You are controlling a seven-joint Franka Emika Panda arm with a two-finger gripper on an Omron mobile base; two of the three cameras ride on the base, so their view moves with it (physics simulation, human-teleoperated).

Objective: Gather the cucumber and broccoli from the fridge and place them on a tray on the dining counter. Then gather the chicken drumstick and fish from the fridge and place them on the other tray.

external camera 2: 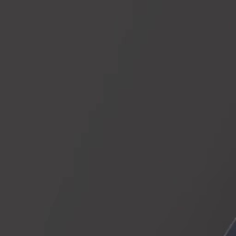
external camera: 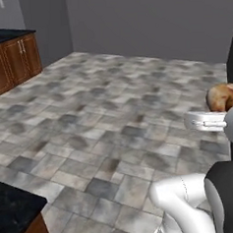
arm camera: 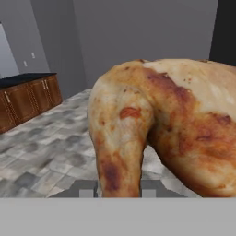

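Chicken drumstick (arm camera: pixel 166 124), orange-brown roasted tapered lump, sits between our pincer (arm camera: pixel 117 188) fingertips, jaws narrow, clamped on it. Beyond pincer we see grey mottled tile floor (external camera: pixel 99 119); farther left, brown wooden cabinets (external camera: pixel 11 64) under black top; grey wall (external camera: pixel 146 22) behind.

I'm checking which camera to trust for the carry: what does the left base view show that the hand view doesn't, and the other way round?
Left base view alone: the robot's arm and a black stone counter corner at lower left. Hand view alone: the browned skin of the chicken drumstick up close, with the gripper shut on it. Both share: the drumstick, the grey tiled floor, the wooden cabinets and grey walls.
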